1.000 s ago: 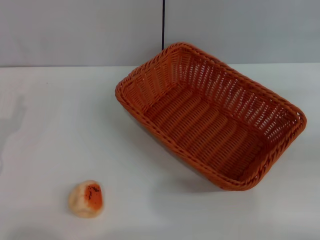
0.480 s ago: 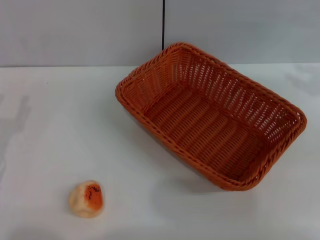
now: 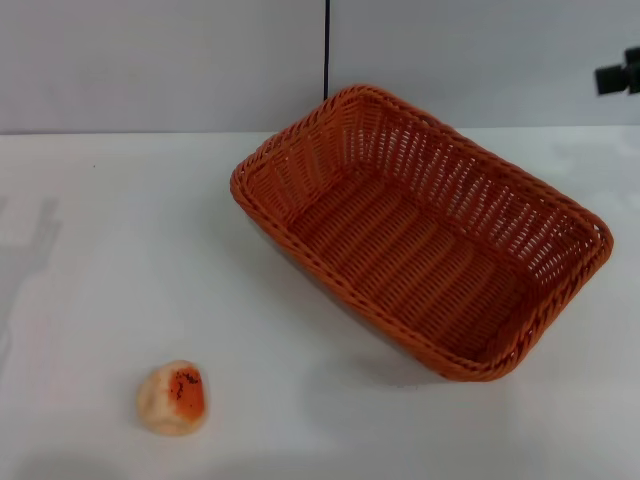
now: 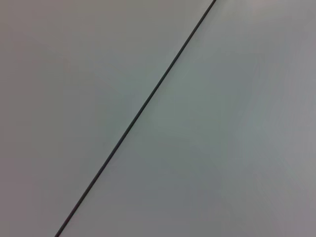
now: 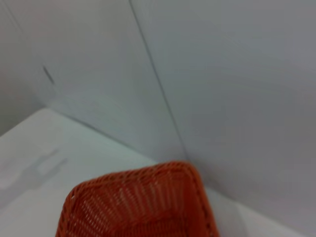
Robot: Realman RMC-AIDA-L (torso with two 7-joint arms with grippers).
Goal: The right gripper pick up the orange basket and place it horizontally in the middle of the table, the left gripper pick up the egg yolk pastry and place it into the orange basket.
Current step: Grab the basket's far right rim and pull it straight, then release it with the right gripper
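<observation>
Head view: your orange basket (image 3: 420, 235) sits on the table (image 3: 90, 250), right of centre and toward the far edge, turned diagonally so that one corner points at the grey wall (image 3: 150, 60). Nothing lies inside it. The egg yolk pastry (image 3: 172, 397) rests on the tabletop at the near left, well apart from the basket, its orange-red patch facing up and to the right. Your right gripper (image 3: 620, 75) shows only as a dark tip at the right edge, above the far side of the table and clear of the basket; whether it is wide or narrow cannot be told. Right wrist view: a corner of the basket below the wall. Left wrist view: the wall and its dark seam (image 4: 138, 113) only.
</observation>
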